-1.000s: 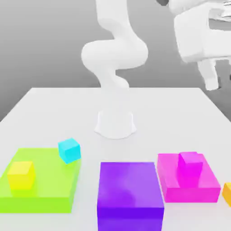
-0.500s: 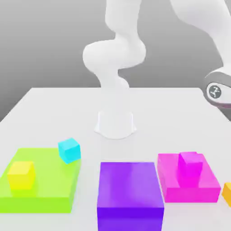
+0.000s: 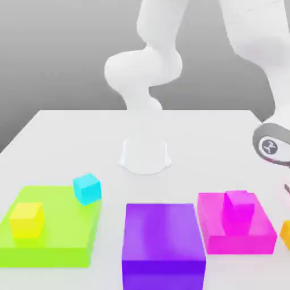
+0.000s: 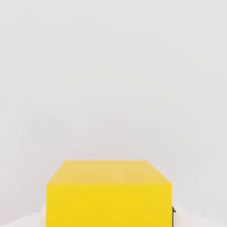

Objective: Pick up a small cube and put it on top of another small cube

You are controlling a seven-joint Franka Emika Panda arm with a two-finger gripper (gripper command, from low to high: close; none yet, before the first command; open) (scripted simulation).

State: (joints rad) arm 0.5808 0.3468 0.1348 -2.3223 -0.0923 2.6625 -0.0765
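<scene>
My arm (image 3: 255, 39): reaching down at the exterior view's right edge.
My grip: closed on the orange cube.
Orange cube (image 3: 286, 234): held in my gripper, slightly above the white table (image 3: 73, 141), just beside the magenta block (image 3: 212, 218).
Hand view: a yellow-orange cube (image 4: 108, 193) held between my fingers, off the table.

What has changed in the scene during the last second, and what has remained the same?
The arm swung down toward the exterior view's right side: its hand, high above the table a second ago, has dropped, and the wrist now sits low near the orange cube. The hand view shows a yellow-orange cube held between the fingers. The orange cube was grasped and lifted slightly. The cyan cube, yellow cube, magenta cube and the three platforms stayed put.
</scene>
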